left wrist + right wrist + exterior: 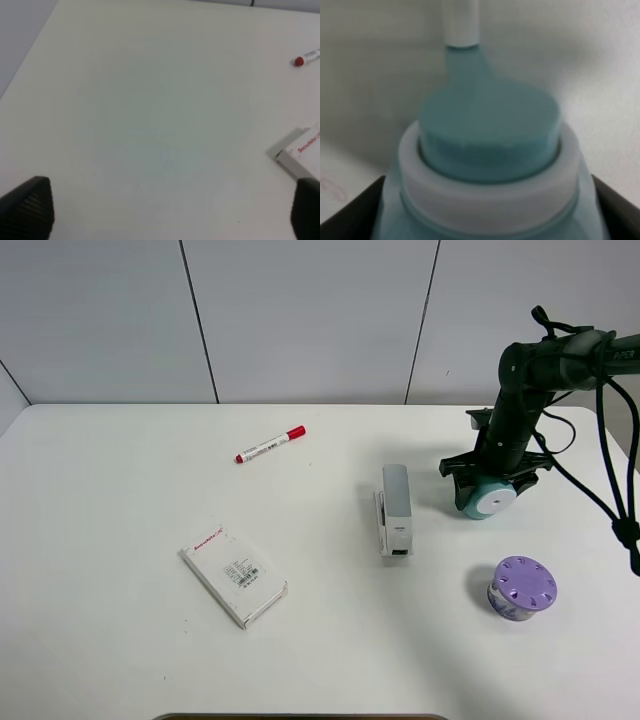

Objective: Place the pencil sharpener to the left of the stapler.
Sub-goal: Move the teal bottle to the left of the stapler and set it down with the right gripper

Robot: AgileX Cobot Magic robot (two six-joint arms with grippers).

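1. Confirm white table (pixel 100 640) as work surface; note right arm (pixel 520 390) reaching down at its right side.
2. Locate stapler (pixel 396 508) lying flat near centre; find bare surface to its left, well short of the white box (pixel 234 580).
3. Locate pencil sharpener (pixel 488 502) near the stapler's right side, apart from it, beyond the purple round container (pixel 523 588).
4. Find right gripper (pixel 492 486) closed around the teal body, with dark fingers (pixel 342 222) against both flanks.
5. Find left gripper (pixel 165 210) spread wide, holding nothing.
6. Judge grasp made; carry across and set-down left of stapler outstanding.
7. Cannot tell whether sharpener rests on table or hangs clear. Right wrist view blurred, left arm outside high view, red marker (pixel 306 58) cropped.
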